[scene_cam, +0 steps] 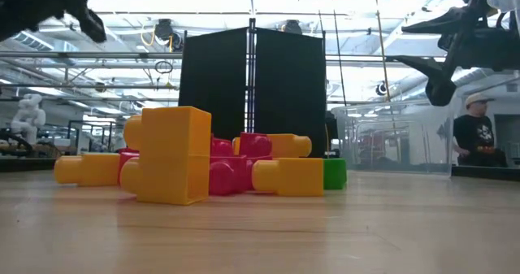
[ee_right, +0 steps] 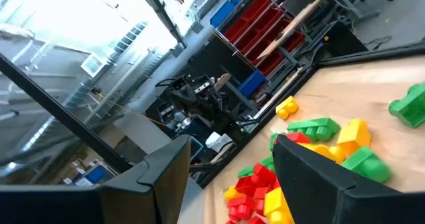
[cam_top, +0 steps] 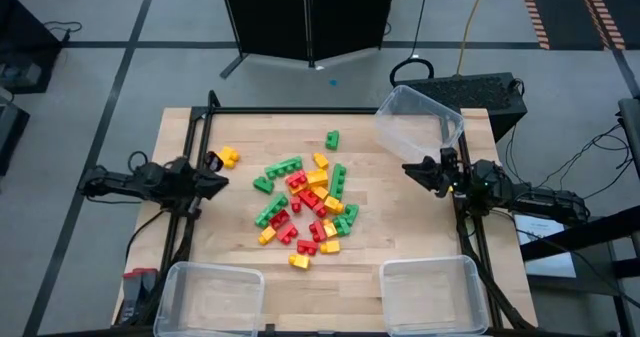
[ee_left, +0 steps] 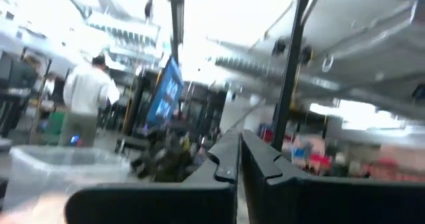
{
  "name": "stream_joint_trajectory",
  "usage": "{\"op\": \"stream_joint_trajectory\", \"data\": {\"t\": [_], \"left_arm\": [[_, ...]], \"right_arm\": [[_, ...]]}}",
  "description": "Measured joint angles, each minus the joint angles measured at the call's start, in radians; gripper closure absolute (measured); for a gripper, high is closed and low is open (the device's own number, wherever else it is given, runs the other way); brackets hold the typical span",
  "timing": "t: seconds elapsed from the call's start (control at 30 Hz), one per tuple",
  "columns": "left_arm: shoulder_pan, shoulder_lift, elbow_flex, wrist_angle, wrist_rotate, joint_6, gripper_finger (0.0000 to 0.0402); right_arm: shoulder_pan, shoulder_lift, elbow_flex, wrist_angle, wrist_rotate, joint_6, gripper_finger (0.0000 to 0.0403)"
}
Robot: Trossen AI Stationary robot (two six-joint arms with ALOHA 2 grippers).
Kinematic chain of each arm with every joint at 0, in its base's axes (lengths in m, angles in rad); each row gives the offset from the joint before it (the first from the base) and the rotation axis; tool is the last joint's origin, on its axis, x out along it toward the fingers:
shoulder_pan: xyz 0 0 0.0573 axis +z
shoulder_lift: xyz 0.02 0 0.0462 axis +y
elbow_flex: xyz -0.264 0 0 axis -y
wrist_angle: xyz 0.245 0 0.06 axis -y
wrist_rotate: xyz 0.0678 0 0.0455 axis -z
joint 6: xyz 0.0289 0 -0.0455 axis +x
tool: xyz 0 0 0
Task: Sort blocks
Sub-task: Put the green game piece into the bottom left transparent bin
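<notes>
Glossy smooth plastic blocks (cam_top: 305, 202) lie on a pale, matt wood-plank table (cam_top: 420, 227) beside clear plastic bins (cam_top: 432, 295).

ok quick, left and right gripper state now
left gripper: shut, holding nothing.
right gripper: open, empty, above the table's right edge.

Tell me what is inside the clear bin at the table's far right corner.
The tilted clear bin looks empty; only table and floor show through its walls. No block is visible inside it. The blocks lie piled mid-table.
</notes>
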Motion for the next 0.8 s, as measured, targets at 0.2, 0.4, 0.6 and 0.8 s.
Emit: {"op": "stream_joint_trajectory", "data": {"t": [0.2,0.4,0.6,0.8], "left_arm": [[-0.010,0.060,0.218,-0.059,-0.025,-0.022,0.0401],[-0.010,0.351,0.591,-0.192,-0.071,0.125,0.0401],[-0.009,0.604,0.962,-0.528,-0.268,0.293,0.0401],[-0.002,0.747,1.210,-1.199,-0.810,-0.029,0.0401]], "right_arm": [[0.000,0.000,0.000,0.087,-0.040,0.057,0.0195],[0.000,0.000,0.000,0.189,-0.048,0.059,0.0195],[0.000,0.000,0.000,0.225,-0.050,0.058,0.0195],[0.000,0.000,0.000,0.223,-0.067,0.024,0.0195]]}}
